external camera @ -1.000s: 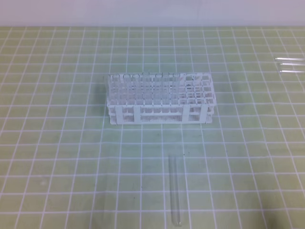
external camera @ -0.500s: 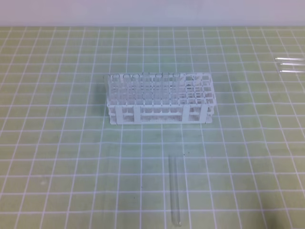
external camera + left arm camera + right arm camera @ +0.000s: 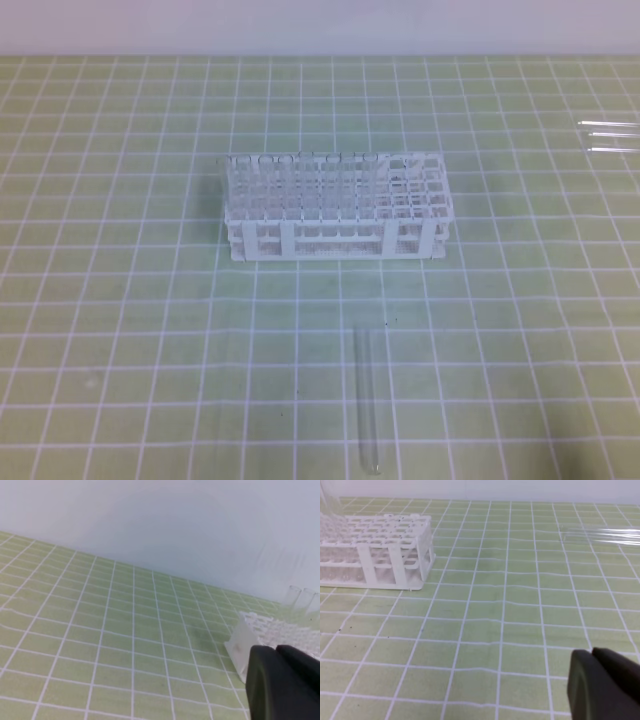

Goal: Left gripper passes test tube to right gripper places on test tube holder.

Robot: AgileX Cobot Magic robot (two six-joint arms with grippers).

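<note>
On the green gridded worktop (image 3: 120,300), a glass test tube (image 3: 368,400) lies flat, well in front of the white rack (image 3: 335,205); left claw (image 3: 277,652) and right claw (image 3: 592,654) both closed, empty.

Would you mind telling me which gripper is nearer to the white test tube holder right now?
Left, apparently: the left gripper is somewhat nearer the test tube holder, though not beside it; the right gripper stands well off from its end.
</note>
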